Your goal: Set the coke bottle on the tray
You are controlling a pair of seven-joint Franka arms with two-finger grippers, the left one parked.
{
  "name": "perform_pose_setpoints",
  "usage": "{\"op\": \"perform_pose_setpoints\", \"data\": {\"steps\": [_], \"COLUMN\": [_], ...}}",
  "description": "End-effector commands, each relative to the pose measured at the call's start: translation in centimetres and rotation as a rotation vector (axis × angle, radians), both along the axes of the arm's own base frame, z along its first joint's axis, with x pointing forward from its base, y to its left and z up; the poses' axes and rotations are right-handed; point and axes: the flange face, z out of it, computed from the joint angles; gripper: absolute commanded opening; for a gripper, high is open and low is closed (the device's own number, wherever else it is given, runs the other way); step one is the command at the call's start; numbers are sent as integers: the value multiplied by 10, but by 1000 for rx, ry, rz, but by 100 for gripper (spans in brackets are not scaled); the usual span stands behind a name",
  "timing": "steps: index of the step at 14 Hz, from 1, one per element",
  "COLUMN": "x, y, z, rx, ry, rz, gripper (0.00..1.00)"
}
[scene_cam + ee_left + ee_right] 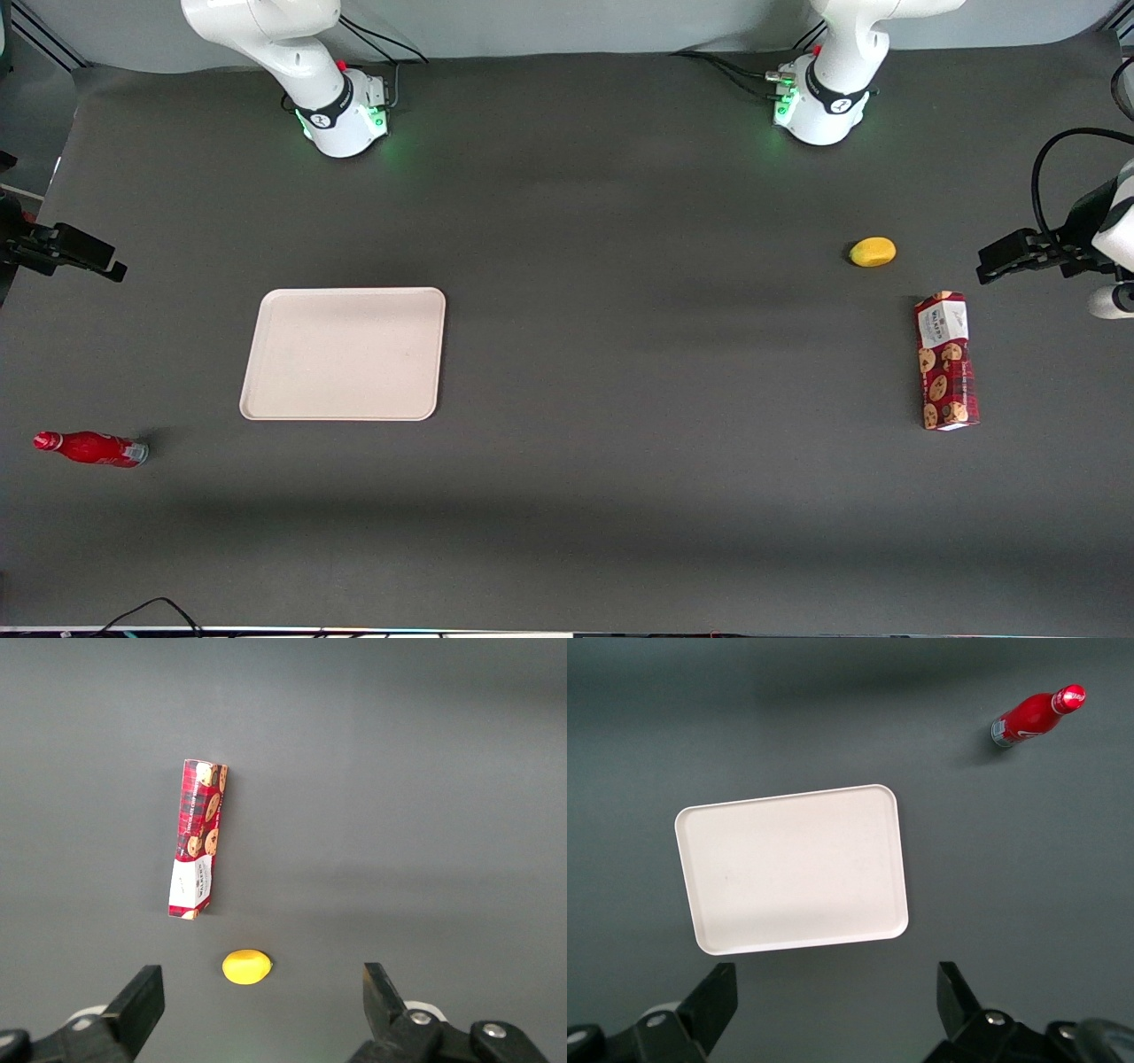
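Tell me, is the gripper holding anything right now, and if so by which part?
Nothing is held. The gripper is open and empty, hanging high above the table near the tray. The coke bottle lies untouched on the table, nearer the front camera than the tray.
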Motion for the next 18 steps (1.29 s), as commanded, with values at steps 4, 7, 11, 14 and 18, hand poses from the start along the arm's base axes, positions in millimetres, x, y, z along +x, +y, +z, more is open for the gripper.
{"op": "perform_pose_setpoints", "data": {"steps": [4, 7, 11, 14, 18], "x": [3, 4, 4, 2, -2], "y": [2, 6, 5, -5, -76], "z": [6, 6, 6, 6, -2], "rx": [-21, -21, -21, -22, -28], "ry": [8, 10, 10, 9, 15], "rz": [-1, -2, -2, -13, -130], "gripper": [100, 100, 100, 100, 100]}}
